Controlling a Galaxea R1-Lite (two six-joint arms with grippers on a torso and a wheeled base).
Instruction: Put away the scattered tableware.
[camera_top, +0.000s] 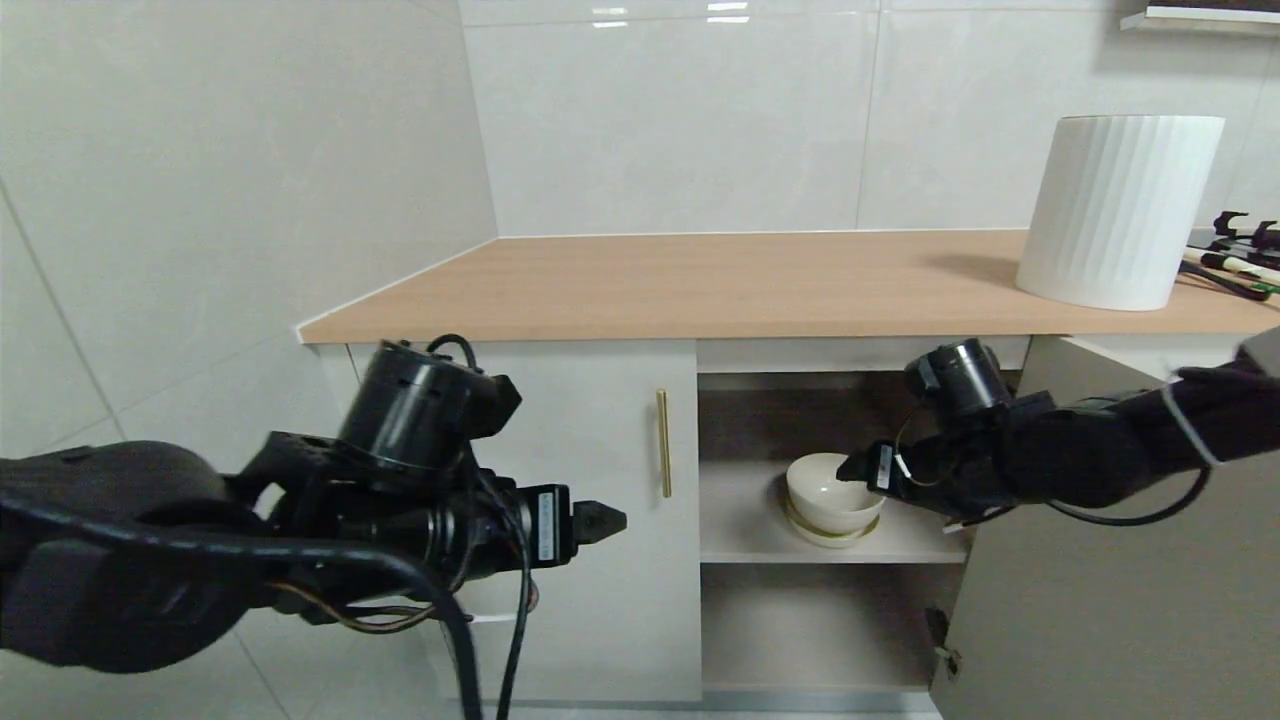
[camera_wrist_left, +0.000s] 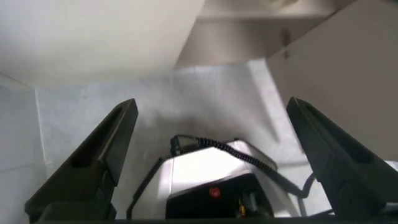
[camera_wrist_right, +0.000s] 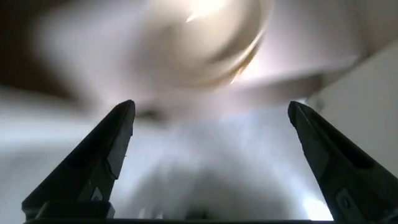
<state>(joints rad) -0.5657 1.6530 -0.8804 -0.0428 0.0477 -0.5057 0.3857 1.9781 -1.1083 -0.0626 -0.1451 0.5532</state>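
Cream ceramic bowl (camera_top: 830, 495) on gold-rimmed plate (camera_top: 826, 539) near white shelf (camera_top: 740, 520) front edge, right gripper (camera_top: 858, 470) wide open, empty, beside bowl's rim, left gripper (camera_top: 600, 521) wide open, empty

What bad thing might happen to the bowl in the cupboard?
The open right gripper is right at the rim of the round cream bowl, which sits on a gold-rimmed plate near the front edge of the shelf. A careless pull-back might catch the rim and drag the bowl off. Its arm might also bump the open cupboard door beside it.
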